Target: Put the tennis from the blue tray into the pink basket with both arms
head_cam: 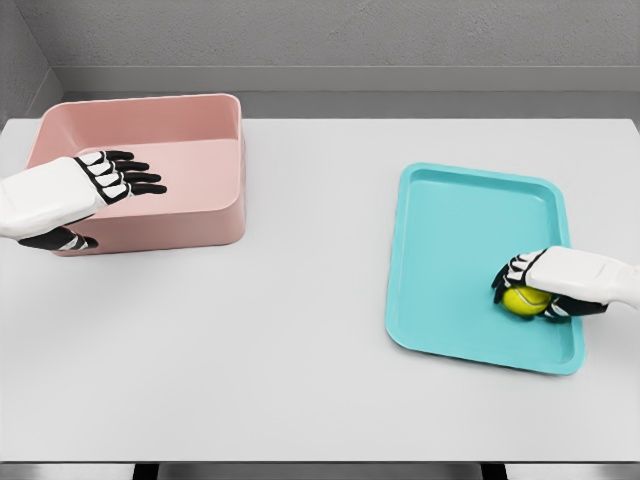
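One tennis ball (526, 299), one blue tray (450, 230), one pink basket (200, 225) on worktop (300, 360). Ball in tray, right hand (560, 285) fingers wrapped around it. Basket interior bare; left hand (90, 190) above it, fingers extended, released.

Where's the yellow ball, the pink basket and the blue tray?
tennis ball (523, 300), head view, its yellow front under the right hand.
pink basket (200, 225), head view, its front wall.
blue tray (460, 230), head view, its floor.
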Tool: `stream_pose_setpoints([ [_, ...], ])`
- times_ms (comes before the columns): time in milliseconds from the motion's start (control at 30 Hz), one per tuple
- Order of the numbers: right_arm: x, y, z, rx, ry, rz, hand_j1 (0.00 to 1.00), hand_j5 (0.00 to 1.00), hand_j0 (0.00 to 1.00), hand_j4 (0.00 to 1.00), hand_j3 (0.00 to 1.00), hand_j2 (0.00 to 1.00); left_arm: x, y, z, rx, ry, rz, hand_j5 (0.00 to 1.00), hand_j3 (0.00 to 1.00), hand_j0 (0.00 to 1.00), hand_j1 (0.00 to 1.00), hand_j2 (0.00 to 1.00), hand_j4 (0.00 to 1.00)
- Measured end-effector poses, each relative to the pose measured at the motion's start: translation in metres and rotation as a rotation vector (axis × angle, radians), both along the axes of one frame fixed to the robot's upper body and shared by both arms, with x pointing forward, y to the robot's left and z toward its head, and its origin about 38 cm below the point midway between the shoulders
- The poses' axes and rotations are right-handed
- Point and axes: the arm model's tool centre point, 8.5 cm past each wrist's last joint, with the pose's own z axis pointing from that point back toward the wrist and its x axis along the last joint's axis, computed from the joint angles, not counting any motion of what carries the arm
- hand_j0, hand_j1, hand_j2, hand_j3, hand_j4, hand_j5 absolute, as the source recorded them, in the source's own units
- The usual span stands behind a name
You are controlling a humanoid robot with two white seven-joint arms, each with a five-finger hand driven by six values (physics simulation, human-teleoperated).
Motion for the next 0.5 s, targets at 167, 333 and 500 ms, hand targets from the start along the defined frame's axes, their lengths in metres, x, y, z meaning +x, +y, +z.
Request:
stream_pose_setpoints([
  [167,0.003,0.001,0.005,0.011,-0.017,-0.001,0.46,0.46,0.46,0.46,0.46,0.46,0.0,0.0,0.0,-0.001,0.0,0.0,1.0,1.0,1.0,1.0,1.0,1.0],
  [333,0.009,0.009,0.011,0.041,-0.046,0.001,0.41,0.41,0.41,0.41,0.41,0.41,0.0,0.0,-0.001,0.0,0.002,0.001,1.0,1.0,1.0,1.0,1.0,1.0],
  [500,0.014,0.019,0.019,0.065,-0.074,0.021,0.37,0.37,0.37,0.37,0.37,0.37,-0.001,0.0,-0.002,0.0,0.005,0.0,1.0,1.0,1.0,1.0,1.0,1.0],
])
